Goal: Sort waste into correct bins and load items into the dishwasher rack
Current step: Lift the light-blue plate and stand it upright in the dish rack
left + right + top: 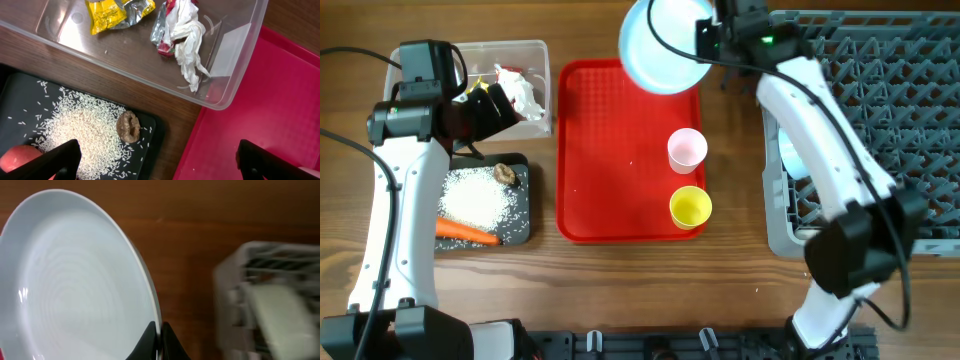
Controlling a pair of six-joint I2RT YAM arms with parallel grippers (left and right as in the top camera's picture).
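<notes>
wrappers [185,35] in tub [235,60] | rice [90,130] in shallow tray [25,100] — 2 cups [687,149] on serving tray [610,150]

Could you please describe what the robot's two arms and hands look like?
The left arm and right arm have smooth white links, black joints and thin black cables alongside. A green light glows near the right wrist. The left hand and right hand have black fingers.

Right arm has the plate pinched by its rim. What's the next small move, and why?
Probably swing the plate rightward toward the dishwasher rack. The right gripper is shut on the plate's rim and holds it above the far end of the red tray, left of the rack. The plate isn't over the rack's pegs yet.
</notes>
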